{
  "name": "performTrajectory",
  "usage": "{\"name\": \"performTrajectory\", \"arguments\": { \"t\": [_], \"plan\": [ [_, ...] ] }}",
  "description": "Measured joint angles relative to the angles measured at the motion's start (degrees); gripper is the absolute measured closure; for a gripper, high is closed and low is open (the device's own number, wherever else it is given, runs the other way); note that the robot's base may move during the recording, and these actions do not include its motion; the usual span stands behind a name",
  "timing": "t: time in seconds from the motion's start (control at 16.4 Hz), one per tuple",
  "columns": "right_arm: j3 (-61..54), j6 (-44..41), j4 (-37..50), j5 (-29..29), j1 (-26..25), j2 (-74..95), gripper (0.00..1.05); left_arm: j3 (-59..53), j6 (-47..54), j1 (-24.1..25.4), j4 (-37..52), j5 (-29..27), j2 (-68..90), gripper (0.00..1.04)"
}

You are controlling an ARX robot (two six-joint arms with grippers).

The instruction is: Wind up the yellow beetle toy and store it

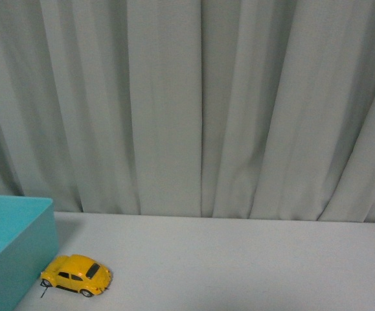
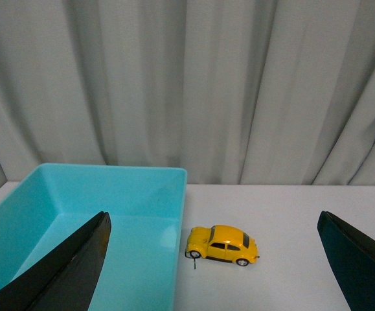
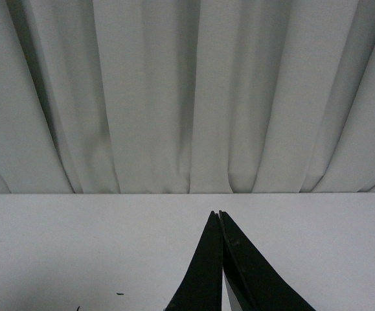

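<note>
Yellow beetle toy (image 1: 76,275): you find it on its wheels at the near left of the table, side-on to the front camera, just to the right of the bin's right wall.

Toy and bin: one end of the car points at the wall and sits very close to it. It may be touching, but the left wrist view does not settle it.

Toy details: glossy yellow body, dark windows, black wheels with pale hubs. A thin dark stub hangs down at the end nearest the bin.

Writing: any badge or lettering on the car is too small for you to read.

Bin (image 1: 25,220): plain turquoise plastic, open on top, at the left edge of the table. Its inside (image 2: 109,194) shows nothing but its own floor.

Left gripper (image 2: 212,214): held above the table, its black fingers (image 2: 70,269) spread wide. The toy (image 2: 223,245) and part of the bin lie in the gap between them, and nothing is gripped.

Right gripper (image 3: 217,217): over bare table well to the right, its two dark fingers (image 3: 203,272) pressed together with nothing between them.

Table (image 1: 252,259): white and matt, with a few tiny dark specks (image 3: 119,293) near the right gripper.

Curtain (image 1: 200,103): pale grey folds along the far edge of the table.
</note>
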Motion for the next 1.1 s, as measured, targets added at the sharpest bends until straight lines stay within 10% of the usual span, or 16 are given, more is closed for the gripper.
{"name": "performTrajectory", "arguments": {
  "t": [0.61, 1.1],
  "plan": [
    [0.0, 0.0, -13.5, 0.0, 0.0, -13.0, 1.01, 0.0, 0.0, 0.0, 0.0, 0.0, 0.0, 0.07],
    [0.0, 0.0, -13.5, 0.0, 0.0, -13.0, 0.43, 0.0, 0.0, 0.0, 0.0, 0.0, 0.0, 0.07]
  ]
}}
